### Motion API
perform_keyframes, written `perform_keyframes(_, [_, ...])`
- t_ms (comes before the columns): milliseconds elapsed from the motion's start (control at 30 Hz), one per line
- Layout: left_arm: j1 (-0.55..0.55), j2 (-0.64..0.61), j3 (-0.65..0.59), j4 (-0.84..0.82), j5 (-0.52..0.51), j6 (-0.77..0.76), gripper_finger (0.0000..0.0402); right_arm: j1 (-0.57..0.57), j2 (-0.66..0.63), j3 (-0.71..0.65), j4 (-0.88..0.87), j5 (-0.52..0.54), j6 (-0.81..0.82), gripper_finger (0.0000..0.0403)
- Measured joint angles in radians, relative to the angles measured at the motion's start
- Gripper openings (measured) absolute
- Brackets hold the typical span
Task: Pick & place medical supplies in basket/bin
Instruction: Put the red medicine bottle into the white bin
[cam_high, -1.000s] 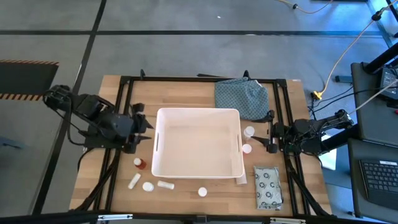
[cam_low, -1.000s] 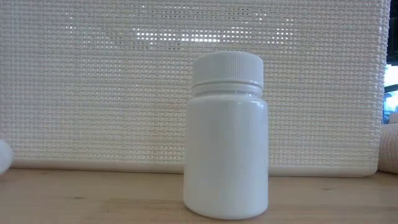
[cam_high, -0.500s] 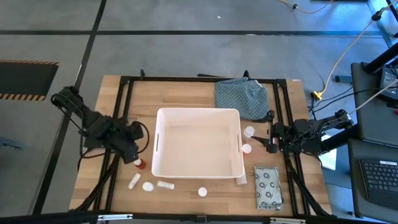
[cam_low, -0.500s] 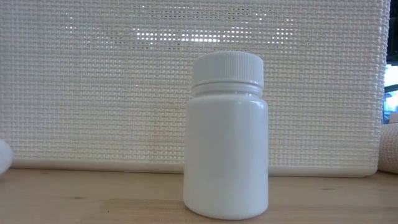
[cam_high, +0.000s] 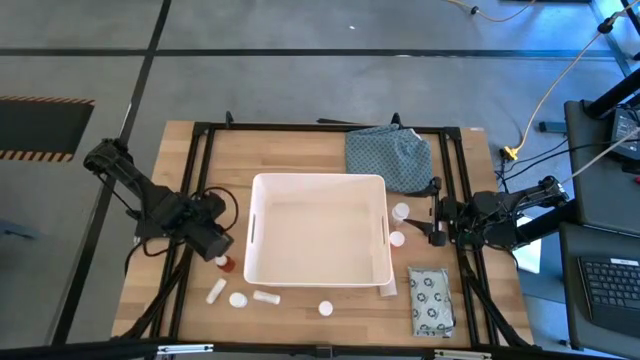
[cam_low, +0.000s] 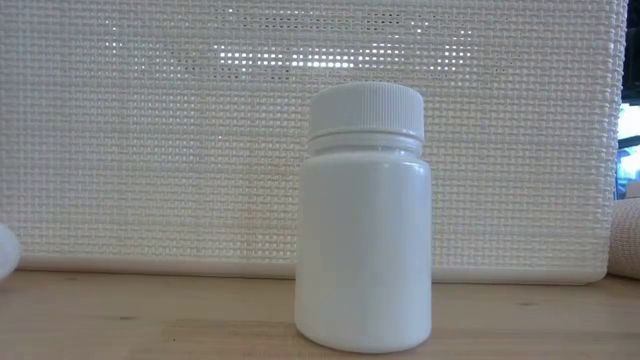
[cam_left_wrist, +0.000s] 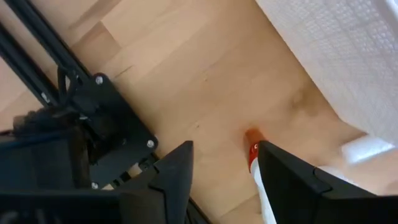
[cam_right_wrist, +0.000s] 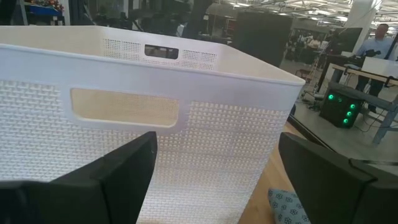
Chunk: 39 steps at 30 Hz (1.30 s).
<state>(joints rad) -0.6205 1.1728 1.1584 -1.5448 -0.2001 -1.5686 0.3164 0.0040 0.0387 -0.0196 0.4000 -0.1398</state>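
Note:
The white tub (cam_high: 318, 262) stands in the middle of the table. A small red bottle (cam_high: 228, 264) lies on the wood by the tub's left wall. My left gripper (cam_high: 217, 244) hangs open well above it, pointing down. In the left wrist view the red bottle (cam_left_wrist: 252, 142) shows between the two fingers, close to one of them, and my left gripper (cam_left_wrist: 224, 177) touches nothing. White bottles (cam_high: 237, 299) (cam_high: 325, 309) and white tubes (cam_high: 216, 291) (cam_high: 265, 297) lie near the front edge. My right gripper (cam_high: 432, 224) waits open and level at the tub's right wall.
Two more white bottles (cam_high: 401, 211) (cam_high: 397, 238) stand by the tub's right wall, close to my right gripper. A grey-white packet (cam_high: 431, 300) lies at the front right. A blue-green cloth (cam_high: 388, 155) lies at the far right corner. A black frame (cam_high: 200, 180) borders the table.
My left gripper has swung from pointing level at the tub's left wall to pointing down. It has rolled at the wrist, sunk, and gone toward the table's near edge until it hangs over the red bottle. The supplies and my right arm have kept still.

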Motion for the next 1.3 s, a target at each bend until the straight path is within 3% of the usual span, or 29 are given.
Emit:
perform_keyframes(300, [0.001,0.009,0.000,0.024,-0.001,-0.086,0.0197,0.000,0.000,0.000,0.000,0.000,0.000,0.0338])
perform_keyframes(633, [-0.024,0.068,0.000,0.111,0.011,-0.024,0.0198,0.000,0.000,0.000,0.000,0.000,0.000,0.0338])
perform_keyframes(900, [-0.026,0.174,0.004,0.162,0.118,-0.101,0.0198,0.000,0.000,0.000,0.000,0.000,0.000,0.0338])
perform_keyframes(1300, [-0.038,0.228,0.001,0.244,0.145,-0.158,0.0198,0.000,0.000,0.000,0.000,0.000,0.000,0.0338])
